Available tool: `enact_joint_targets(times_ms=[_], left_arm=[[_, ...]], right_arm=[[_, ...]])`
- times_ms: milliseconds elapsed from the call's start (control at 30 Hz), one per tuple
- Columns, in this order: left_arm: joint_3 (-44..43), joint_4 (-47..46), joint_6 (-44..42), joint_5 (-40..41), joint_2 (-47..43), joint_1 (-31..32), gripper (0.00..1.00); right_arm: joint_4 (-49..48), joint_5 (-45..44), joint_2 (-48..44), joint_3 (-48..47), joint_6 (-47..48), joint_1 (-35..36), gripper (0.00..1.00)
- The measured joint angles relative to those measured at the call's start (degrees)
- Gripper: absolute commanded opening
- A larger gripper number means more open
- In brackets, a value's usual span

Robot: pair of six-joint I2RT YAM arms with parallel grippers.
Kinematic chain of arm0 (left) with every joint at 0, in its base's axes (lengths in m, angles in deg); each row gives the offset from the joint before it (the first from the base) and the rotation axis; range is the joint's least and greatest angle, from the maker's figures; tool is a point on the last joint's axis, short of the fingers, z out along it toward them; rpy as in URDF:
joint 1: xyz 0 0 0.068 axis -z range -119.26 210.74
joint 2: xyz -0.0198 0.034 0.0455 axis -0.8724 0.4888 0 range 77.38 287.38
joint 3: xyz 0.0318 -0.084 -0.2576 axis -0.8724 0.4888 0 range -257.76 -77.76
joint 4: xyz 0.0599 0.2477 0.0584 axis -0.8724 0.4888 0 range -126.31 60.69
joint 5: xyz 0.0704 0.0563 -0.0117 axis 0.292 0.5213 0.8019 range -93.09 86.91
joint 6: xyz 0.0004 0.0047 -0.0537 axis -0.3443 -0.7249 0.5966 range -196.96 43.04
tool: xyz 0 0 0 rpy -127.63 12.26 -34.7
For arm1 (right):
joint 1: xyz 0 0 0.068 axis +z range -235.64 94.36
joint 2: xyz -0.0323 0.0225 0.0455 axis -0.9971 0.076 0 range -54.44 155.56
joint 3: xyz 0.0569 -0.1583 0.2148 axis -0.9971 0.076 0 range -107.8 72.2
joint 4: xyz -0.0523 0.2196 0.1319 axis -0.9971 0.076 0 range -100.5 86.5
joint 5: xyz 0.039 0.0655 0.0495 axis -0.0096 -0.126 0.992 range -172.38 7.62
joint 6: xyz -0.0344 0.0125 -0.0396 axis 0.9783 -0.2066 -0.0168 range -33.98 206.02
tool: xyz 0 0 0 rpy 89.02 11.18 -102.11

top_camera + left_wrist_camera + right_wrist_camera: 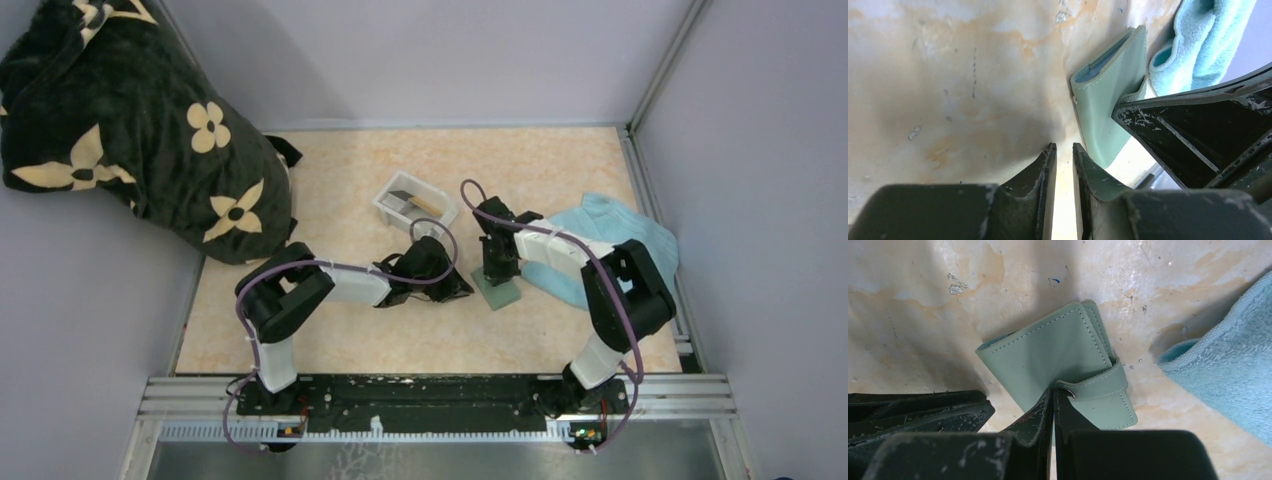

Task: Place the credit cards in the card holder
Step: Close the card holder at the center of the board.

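Observation:
The grey-green card holder [497,290] lies folded on the table, its strap wrapped round it. My right gripper [497,270] points down at it; in the right wrist view the gripper [1054,391] is shut, pinching the strap's end beside the snap on the card holder [1048,355]. My left gripper [462,288] lies low just left of the holder. In the left wrist view this gripper [1064,146] stands a narrow gap open with only bare table between its fingers, and the card holder [1108,95] is ahead to the right. The credit cards [418,202], dark grey and orange-yellow, lie in the white tray [388,207].
A light blue towel [615,240] lies bunched right of the holder, partly under the right arm. A dark flowered cloth bag [120,130] fills the back left corner. Grey walls close in the table on three sides. The right gripper's finger [1198,130] crosses the left wrist view.

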State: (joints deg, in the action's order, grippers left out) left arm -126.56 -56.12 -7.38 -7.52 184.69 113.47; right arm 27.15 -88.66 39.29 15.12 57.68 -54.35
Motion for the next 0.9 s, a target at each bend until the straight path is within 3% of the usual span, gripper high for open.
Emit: enact_joint_targets(times_ms=[433,900], left_arm=[[-9.4,15.5,-11.0,4.7,0.0,0.0,0.26],[-15.2,17.3,-19.3,2.5,-0.1,1.2,0.26]], right_arm=[[-4.3,10.2,-1.9,4.0,-3.3,-6.6,0.02],[-11.0,18.0,-4.1,9.5,-7.1,-10.7,0.02]])
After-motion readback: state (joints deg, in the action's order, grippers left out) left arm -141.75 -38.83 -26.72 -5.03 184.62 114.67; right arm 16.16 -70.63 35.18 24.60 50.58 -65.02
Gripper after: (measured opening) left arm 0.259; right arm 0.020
